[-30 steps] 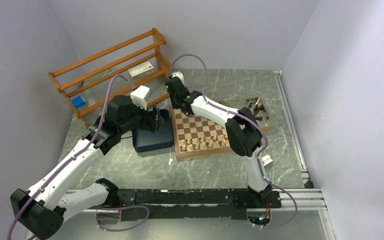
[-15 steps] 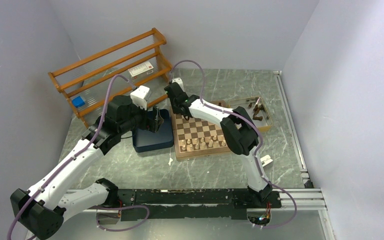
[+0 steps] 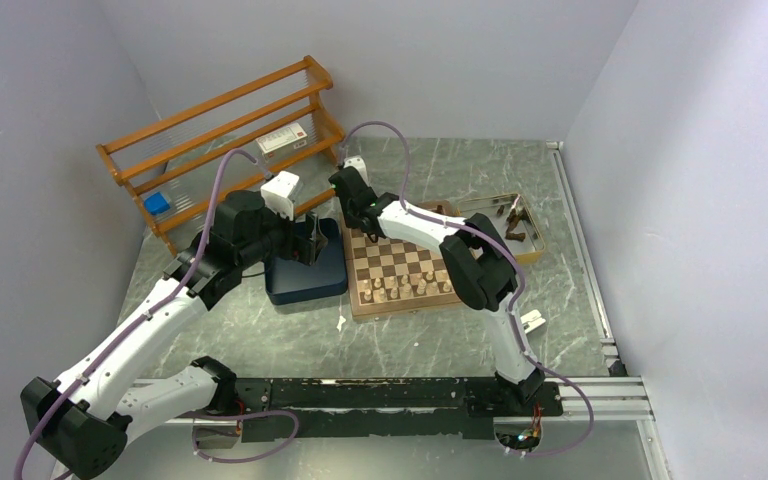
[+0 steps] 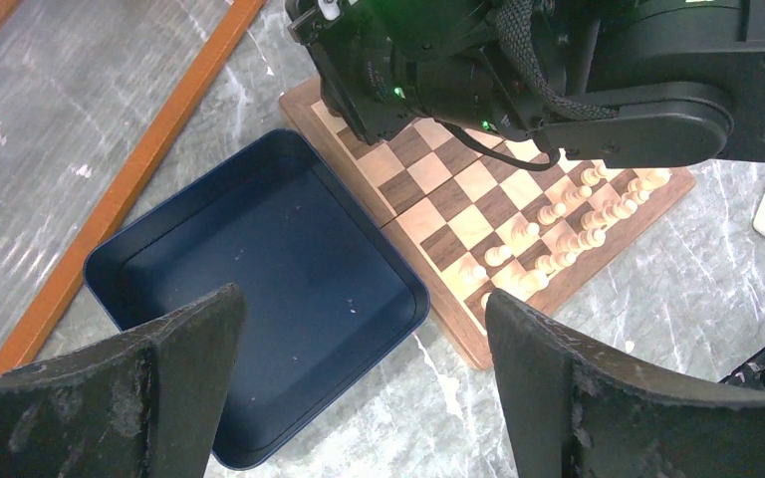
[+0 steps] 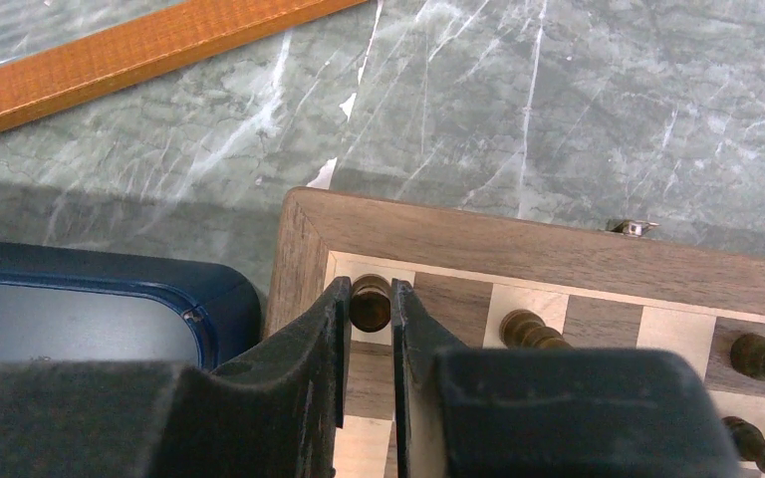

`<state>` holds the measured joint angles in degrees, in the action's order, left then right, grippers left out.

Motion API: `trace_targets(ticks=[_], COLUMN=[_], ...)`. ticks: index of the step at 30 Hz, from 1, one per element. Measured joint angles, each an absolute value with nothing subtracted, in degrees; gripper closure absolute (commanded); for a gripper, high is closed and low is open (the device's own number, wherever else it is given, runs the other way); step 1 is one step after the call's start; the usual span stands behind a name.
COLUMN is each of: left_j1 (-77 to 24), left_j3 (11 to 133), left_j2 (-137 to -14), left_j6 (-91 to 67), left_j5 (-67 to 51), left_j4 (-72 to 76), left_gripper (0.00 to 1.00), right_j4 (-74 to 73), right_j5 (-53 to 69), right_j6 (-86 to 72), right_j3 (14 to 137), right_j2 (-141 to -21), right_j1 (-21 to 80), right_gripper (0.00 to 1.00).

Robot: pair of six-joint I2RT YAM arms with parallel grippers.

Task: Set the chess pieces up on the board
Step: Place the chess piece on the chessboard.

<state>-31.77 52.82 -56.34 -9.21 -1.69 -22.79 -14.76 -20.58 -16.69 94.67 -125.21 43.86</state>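
The board (image 3: 405, 308) lies in the middle of the table, with pale chessmen (image 3: 405, 288) on its near rows. My right gripper (image 3: 353, 222) is over the board's far left corner. In the right wrist view it (image 5: 370, 291) is shut on a dark brown chess piece (image 5: 370, 309) at the corner light square of the board (image 5: 518, 244). Other dark pieces (image 5: 523, 327) stand along that far row. My left gripper (image 3: 312, 240) is open and empty, and hovers (image 4: 359, 299) above the dark blue tray (image 4: 100, 269) left of the board (image 4: 448, 319).
The dark blue tray (image 3: 305, 283) touches the board's left side. A shallow wooden tray (image 3: 532, 240) holding loose dark pieces lies right of the board. An orange wooden rack (image 3: 220, 140) stands at the back left. Walls close in on both sides.
My right gripper has lowered a little at the board's far left corner with the dark piece. The left arm has not moved.
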Motion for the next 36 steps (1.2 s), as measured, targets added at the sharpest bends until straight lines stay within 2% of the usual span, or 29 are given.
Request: trace_targets(ticks=[28,36], left_j1=[-31.77,-31.77], left_j3=[52.82,52.82], left_j2=[-56.34,-56.34], left_j6=[-9.21,-9.21], left_j5=[-2.17,-2.24], left_j4=[-22.76,-22.74], left_gripper=[0.06,0.06], right_j4=[-14.26,-14.28], right_j5=[-20.56,-20.53], right_j6=[-16.47,-16.51], right_j3=[94.04,94.04], right_j2=[-124.88,-124.86], right_j1=[43.90,43.92], right_gripper=[0.81,0.77])
